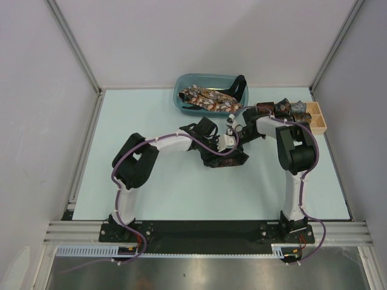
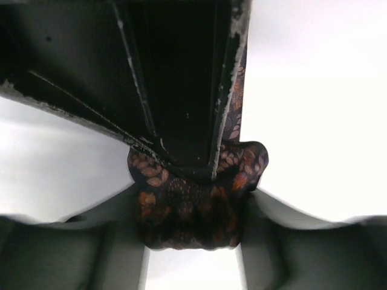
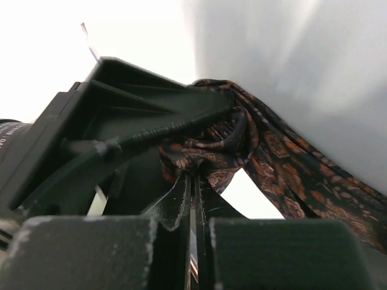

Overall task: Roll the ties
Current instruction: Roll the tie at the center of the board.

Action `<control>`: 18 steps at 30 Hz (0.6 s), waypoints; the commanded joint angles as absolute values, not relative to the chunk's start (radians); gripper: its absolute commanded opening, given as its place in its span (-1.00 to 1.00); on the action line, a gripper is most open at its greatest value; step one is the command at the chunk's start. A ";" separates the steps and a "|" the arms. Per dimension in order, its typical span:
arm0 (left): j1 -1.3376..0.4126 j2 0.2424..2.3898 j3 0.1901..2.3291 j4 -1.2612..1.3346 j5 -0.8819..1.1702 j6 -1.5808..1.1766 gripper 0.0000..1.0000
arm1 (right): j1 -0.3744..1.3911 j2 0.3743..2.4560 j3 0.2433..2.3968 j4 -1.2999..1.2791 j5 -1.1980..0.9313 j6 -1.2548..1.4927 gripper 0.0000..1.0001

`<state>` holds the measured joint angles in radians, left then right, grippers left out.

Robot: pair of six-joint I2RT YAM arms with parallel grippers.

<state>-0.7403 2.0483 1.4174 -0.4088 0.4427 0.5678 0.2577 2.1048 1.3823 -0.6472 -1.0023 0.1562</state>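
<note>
A dark brown tie with an orange leaf print is bunched into a coil [image 2: 181,202] between the fingers of my left gripper [image 2: 193,208], which press on both of its sides. From above, the black fingers [image 2: 181,90] of my right gripper reach down into the coil. In the right wrist view my right gripper [image 3: 195,176] is shut, pinching a fold of the same tie [image 3: 284,175], whose loose length trails down to the right. Seen from above, both grippers [image 1: 225,154] [image 1: 231,132] meet over the dark tie [image 1: 234,161] at mid-table.
A blue basin [image 1: 181,84] at the back holds several unrolled ties [image 1: 208,98]. To its right, rolled ties [image 1: 283,110] sit in a row inside a wooden box [image 1: 316,118]. Walls enclose the table on three sides.
</note>
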 commanded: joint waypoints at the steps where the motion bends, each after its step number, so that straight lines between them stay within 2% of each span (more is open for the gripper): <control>1: -0.741 2.036 1.402 -0.468 0.442 0.543 0.30 | 0.238 2.143 1.381 -0.675 -0.899 0.097 -1.00; 3: -0.729 2.008 1.399 -0.451 0.449 0.529 0.50 | 0.224 2.151 1.379 -0.686 -0.870 0.072 -1.00; 7: -0.718 1.956 1.359 -0.368 0.471 0.515 0.78 | 0.184 2.174 1.379 -0.709 -0.825 0.023 -1.00; 10: -0.718 1.953 1.362 -0.348 0.508 0.508 0.86 | 0.166 2.181 1.382 -0.712 -0.795 0.008 -1.00; 18: -0.730 2.008 1.423 -0.313 0.558 0.485 0.94 | 0.156 2.194 1.393 -0.709 -0.755 0.006 -1.00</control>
